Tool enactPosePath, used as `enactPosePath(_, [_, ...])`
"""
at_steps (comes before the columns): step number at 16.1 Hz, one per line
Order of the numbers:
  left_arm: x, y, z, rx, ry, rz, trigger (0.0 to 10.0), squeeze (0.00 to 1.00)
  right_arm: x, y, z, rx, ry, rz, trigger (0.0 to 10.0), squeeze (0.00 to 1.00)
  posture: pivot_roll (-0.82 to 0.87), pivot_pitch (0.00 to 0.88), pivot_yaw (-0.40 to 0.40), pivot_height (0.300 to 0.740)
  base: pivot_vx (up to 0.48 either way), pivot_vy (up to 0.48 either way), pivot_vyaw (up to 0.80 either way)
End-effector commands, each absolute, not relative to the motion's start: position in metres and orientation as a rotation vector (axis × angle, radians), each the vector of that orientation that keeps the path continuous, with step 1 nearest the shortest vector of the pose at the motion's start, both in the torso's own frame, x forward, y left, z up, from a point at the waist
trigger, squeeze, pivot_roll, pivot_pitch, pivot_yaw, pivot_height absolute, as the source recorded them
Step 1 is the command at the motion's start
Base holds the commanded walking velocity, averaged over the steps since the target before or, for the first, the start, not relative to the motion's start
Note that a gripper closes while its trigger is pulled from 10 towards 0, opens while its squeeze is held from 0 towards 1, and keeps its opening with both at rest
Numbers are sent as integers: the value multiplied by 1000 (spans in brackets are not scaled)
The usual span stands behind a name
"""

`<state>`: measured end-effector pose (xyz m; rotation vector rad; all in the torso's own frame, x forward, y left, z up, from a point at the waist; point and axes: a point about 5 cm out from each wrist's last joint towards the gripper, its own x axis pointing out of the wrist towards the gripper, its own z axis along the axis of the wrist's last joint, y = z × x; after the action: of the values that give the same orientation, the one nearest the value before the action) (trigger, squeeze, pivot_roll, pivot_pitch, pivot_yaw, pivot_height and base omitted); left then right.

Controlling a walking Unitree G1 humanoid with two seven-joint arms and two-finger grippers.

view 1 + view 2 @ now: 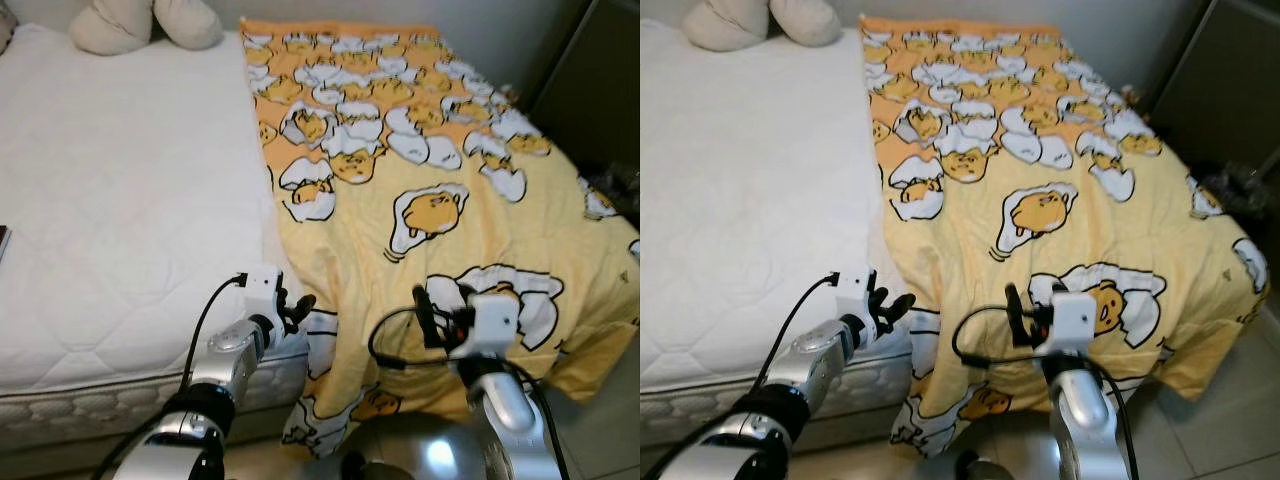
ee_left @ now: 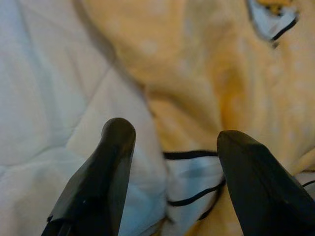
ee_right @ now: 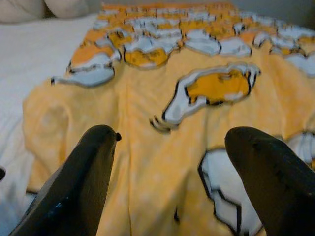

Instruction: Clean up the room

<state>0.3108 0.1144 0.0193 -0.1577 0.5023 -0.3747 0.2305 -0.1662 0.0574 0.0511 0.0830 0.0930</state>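
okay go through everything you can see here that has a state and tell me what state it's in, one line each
Yellow blanket: spread over the right half of the bed, foot end hanging over the edge, slightly rumpled.
White mattress: left half bare, uncovered.
Pillow: at the head of the bed, on the bare mattress.
Left gripper: open, at the blanket's left edge, holding nothing.
Right gripper: open, above the blanket's foot end, holding nothing.
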Motion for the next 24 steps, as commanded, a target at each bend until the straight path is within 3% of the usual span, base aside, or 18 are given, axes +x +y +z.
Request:
enactPosePath(1, [310,119,15,-115,525,-336,10000,0,225,-168,60,38,90,84,10000,0,-118,156,-30,740,0,0,0])
enactPosePath(6, [311,107,14,-160,534,-340,10000,0,199,-177,64,2,128,74,10000,0,-186,214,-42,740,0,0,0])
enactPosePath(21, [303,69,9,-211,580,-415,10000,0,186,-176,70,1,152,33,10000,0,-231,245,1,740,0,0,0])
enactPosePath(22, [304,65,12,-233,573,-424,314,0,185,-176,69,2,156,31,10000,0,-228,246,4,740,0,0,0])
enactPosePath(24, [306,60,16,-252,562,-449,0,0,185,-174,68,7,160,30,10000,0,-217,245,13,740,0,0,0])
